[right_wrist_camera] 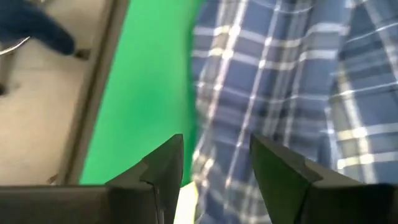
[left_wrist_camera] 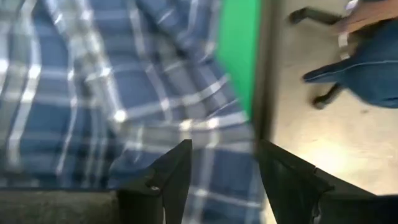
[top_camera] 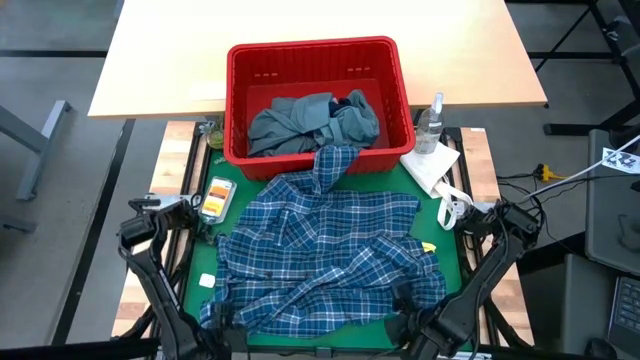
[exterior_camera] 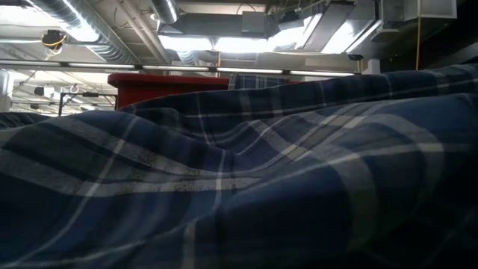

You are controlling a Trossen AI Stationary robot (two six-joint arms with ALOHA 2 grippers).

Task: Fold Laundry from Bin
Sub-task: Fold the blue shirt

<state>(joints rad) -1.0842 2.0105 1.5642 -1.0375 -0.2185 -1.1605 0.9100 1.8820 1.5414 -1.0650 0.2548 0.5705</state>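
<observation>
- The left gripper (left_wrist_camera: pixel 221 180) hangs over the near-left hem of the blue-white plaid shirt (top_camera: pixel 325 250), its jaws parted with only cloth showing in the gap; nothing is pinched between them. It looks to be open and empty.
- The right gripper (right_wrist_camera: pixel 214 174) sits at the near-right hem, jaws likewise spread and empty, straddling the line where the shirt's edge meets the green mat (top_camera: pixel 452 262).
- The plaid shirt lies crumpled across the mat, its long axis running from the near table edge away toward the red bin (top_camera: pixel 318 60); one end is draped up over the bin's near wall.
- Judged from this, the near hem lies directly under both grippers, neither arm clearly nearer; the coming move turns on each catching its own corner and drawing the shirt flat along that near-to-far axis.
- The red bin stands at the far side of the table, holding the grey-blue garment (top_camera: pixel 300 122) bunched inside.
- A small yellow garment (top_camera: pixel 428 246) peeks out at the shirt's right edge.
</observation>
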